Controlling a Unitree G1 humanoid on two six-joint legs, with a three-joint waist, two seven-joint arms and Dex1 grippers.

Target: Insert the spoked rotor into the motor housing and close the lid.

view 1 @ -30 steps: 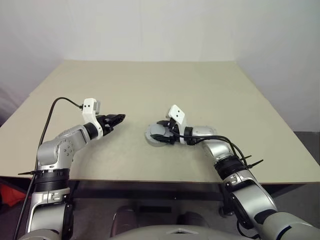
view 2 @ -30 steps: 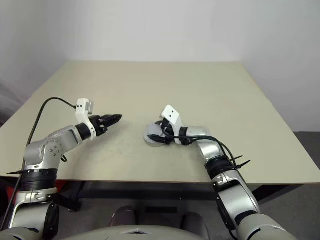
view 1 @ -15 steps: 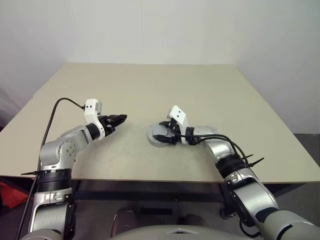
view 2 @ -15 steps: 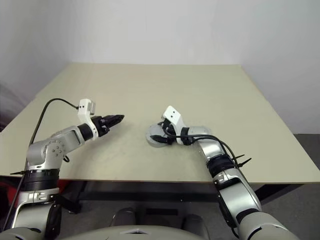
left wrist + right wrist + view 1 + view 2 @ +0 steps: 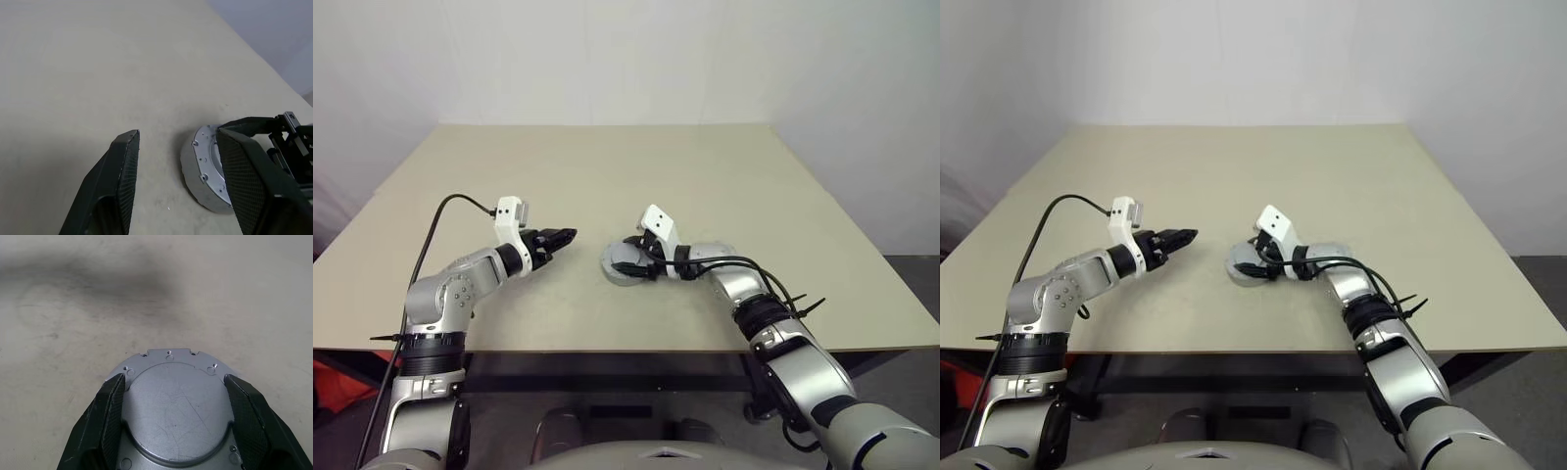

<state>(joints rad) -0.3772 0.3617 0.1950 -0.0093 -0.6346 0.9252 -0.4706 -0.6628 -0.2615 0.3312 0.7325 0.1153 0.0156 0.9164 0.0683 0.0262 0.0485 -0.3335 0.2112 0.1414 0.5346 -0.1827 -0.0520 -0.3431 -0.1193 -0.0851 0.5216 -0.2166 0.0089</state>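
Now my right gripper (image 5: 171,426) straddles the closed motor housing (image 5: 625,262) mid-table, fingers touching its sides; I'd keep it steady. Left gripper (image 5: 181,181) hangs open, empty, just beside it.

No text, label, brand, number or sign can be read anywhere: the motor housing (image 5: 178,416) shows bare scratched metal, and the worktop (image 5: 607,176) around it is plain.

Beige counter (image 5: 607,166) w/ matte top, faint scuffs. Plain white walls (image 5: 607,59) behind & at both sides. Dark grey floor (image 5: 911,294) at right.
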